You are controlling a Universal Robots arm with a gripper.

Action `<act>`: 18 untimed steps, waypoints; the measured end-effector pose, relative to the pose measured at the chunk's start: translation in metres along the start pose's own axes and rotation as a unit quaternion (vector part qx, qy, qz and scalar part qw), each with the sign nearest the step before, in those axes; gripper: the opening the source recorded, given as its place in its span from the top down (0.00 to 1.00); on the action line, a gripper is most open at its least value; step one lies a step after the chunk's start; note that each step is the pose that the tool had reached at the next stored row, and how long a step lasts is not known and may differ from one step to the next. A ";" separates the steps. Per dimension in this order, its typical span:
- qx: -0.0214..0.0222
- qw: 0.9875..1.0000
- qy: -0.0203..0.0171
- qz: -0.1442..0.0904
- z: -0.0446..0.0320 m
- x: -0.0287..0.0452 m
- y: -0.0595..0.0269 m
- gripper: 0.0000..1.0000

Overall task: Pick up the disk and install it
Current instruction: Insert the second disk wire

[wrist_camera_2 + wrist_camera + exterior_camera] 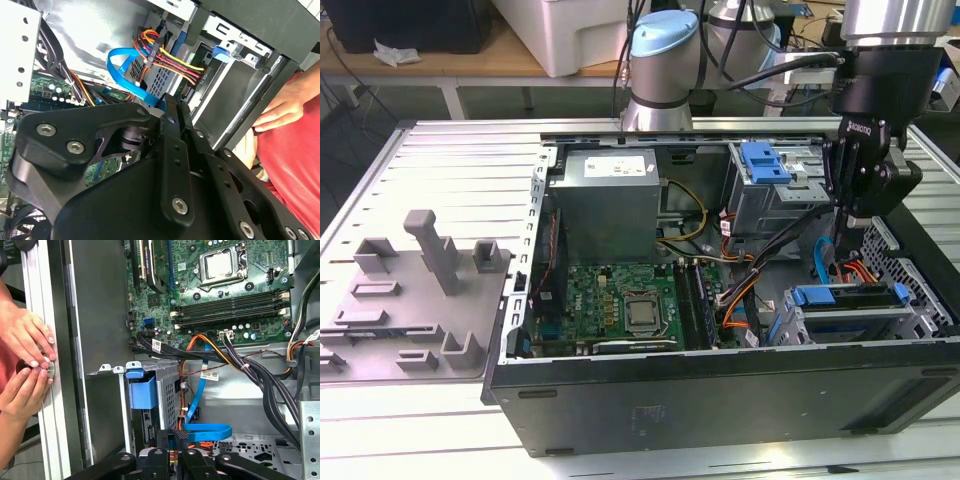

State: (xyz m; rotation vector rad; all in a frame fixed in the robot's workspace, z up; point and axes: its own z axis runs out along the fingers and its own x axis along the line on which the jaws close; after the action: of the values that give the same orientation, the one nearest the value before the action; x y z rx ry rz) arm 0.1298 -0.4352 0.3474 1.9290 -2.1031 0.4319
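The disk (850, 297), with blue rails at its ends, lies flat in the metal cage (800, 325) at the near corner of the open computer case, on the exterior view's right. My black gripper (850, 222) hangs a little above that cage, beside a blue data cable (820, 258). In the second wrist view the gripper (172, 100) has its two fingertips closed on something thin, most likely a cable. In the first wrist view the gripper (175, 442) sits over the same cage (167, 390), next to its blue tab (142, 391).
A grey power-supply box (605, 205) and a second cage with a blue bracket (765, 160) stand at the case's far side. The motherboard (630, 300) and orange and black cable bundles (225, 357) lie between. A person's hands (25, 360) rest outside the case wall.
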 end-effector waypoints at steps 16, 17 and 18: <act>-0.002 1.000 -0.022 0.000 0.0067 0.0160 -0.0017 0.84; -0.002 1.000 -0.024 0.000 0.0074 0.0175 -0.0020 0.84; -0.002 1.000 -0.027 0.000 0.0081 0.0193 -0.0025 0.84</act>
State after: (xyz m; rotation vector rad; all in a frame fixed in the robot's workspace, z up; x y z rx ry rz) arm 0.1306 -0.4562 0.3473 1.9584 -2.1355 0.3793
